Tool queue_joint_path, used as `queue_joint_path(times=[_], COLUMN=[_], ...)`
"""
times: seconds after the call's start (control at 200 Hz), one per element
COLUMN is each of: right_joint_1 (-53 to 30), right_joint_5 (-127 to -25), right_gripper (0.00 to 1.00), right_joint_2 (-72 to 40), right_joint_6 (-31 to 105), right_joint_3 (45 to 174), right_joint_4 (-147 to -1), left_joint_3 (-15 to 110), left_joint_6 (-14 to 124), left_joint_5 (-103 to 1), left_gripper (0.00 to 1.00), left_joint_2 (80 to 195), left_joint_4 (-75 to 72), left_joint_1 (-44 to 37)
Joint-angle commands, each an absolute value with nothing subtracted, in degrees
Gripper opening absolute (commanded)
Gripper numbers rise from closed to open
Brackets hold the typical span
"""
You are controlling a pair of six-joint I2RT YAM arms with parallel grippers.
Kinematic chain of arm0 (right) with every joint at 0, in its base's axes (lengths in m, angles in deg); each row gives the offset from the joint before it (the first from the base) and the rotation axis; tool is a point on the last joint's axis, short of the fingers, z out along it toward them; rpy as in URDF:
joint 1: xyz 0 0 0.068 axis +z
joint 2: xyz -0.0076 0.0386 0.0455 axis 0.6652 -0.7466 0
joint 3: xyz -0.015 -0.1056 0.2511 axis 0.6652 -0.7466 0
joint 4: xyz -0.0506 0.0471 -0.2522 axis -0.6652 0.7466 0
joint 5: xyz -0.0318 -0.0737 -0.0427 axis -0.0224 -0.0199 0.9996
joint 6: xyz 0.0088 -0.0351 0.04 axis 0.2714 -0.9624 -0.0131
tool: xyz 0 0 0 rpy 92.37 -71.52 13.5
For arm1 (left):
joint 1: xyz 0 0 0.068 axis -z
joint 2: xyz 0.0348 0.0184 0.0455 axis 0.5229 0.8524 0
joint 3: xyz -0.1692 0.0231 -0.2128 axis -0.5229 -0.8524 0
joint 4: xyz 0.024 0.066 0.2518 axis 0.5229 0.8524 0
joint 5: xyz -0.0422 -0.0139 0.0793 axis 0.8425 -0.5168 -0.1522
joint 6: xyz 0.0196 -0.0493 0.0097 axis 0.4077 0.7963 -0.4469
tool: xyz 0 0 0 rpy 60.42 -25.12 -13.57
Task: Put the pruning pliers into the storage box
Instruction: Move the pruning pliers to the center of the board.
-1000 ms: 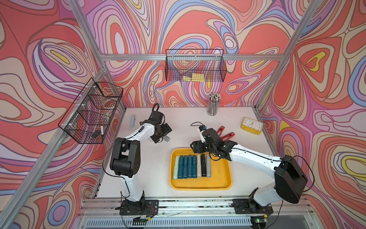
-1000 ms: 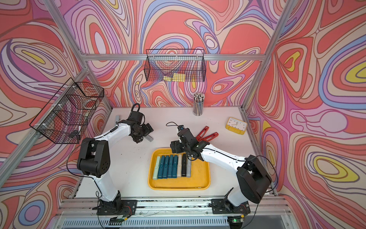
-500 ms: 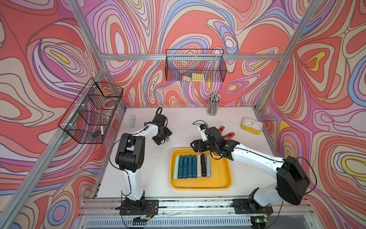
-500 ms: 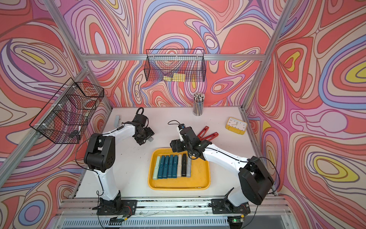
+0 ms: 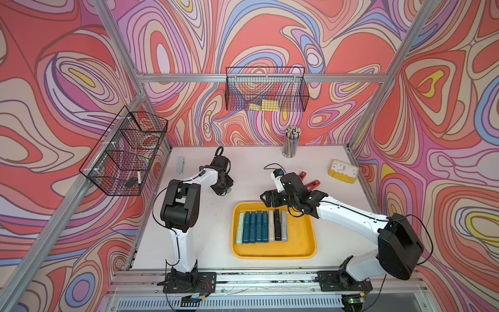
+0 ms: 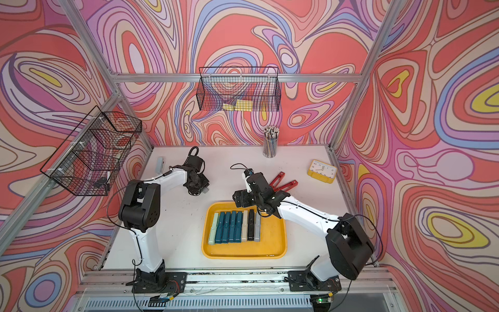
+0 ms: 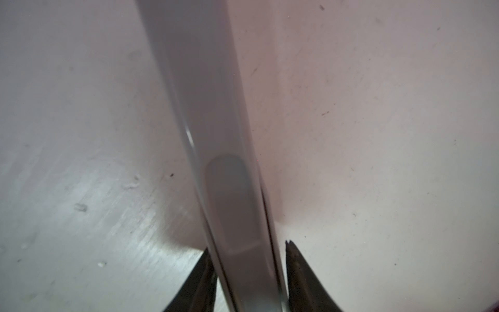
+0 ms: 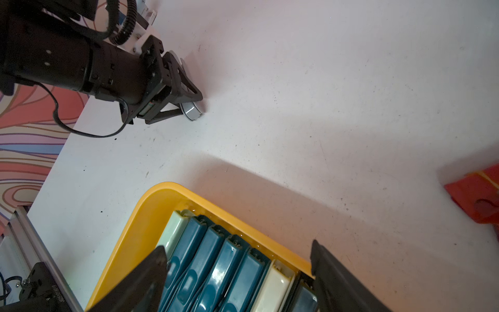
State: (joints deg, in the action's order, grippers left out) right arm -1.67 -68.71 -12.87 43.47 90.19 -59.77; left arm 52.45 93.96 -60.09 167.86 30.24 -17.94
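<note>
On table (image 5: 243, 173) near storage box (image 5: 302, 243), grey pruning pliers (image 7: 216, 135) between fingers of left tool (image 7: 247, 254), grip uncertain; right tool (image 8: 237, 245) spread.

Top views bright, even, sharp – edges bend; left wrist dim, grey pliers (image 7: 216, 135) blurred; rt wrist – soft shadows.

White table (image 5: 216, 216) bears storage box (image 5: 299, 237), clock (image 5: 343, 171), pencil cup (image 5: 290, 146), red pliers (image 5: 310, 184) (two, seemingly), grey plier (image 5: 180, 164).

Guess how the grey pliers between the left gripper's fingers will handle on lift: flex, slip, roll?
Probably stiff: the grey pliers look like a straight hard-shelled bar. The glossy sides could slip in the left gripper. Flat-sided, so rolling seems unlikely.
</note>
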Motion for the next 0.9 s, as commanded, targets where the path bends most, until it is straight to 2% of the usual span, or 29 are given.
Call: queue_joint_path(times=[0.0, 0.15, 0.416, 0.896], right_joint_1=[-2.15, -2.14, -2.9, -13.45], right_joint_5=[-69.91, -69.88, -65.31, -63.33], right_gripper=[0.86, 0.86, 0.87, 0.91], right_joint_2=[-12.59, -12.26, -9.34, 3.17], right_joint_6=[43.63, 43.91, 45.15, 47.07], right_joint_3=[89.06, 88.72, 87.55, 78.81], right_joint_4=[-60.37, -60.46, -57.72, -50.91], left_joint_3=[53.28, 54.52, 66.13, 93.3], left_joint_6=[94.92, 94.19, 93.86, 92.81], left_joint_5=[-60.27, -60.19, -60.52, -64.64], left_gripper=[0.33, 0.21, 0.19, 0.16], left_joint_2=[168.97, 169.44, 175.19, 190.47], left_joint_4=[30.21, 30.93, 36.12, 49.64], left_joint_1=[-17.3, -15.97, -10.62, -1.53])
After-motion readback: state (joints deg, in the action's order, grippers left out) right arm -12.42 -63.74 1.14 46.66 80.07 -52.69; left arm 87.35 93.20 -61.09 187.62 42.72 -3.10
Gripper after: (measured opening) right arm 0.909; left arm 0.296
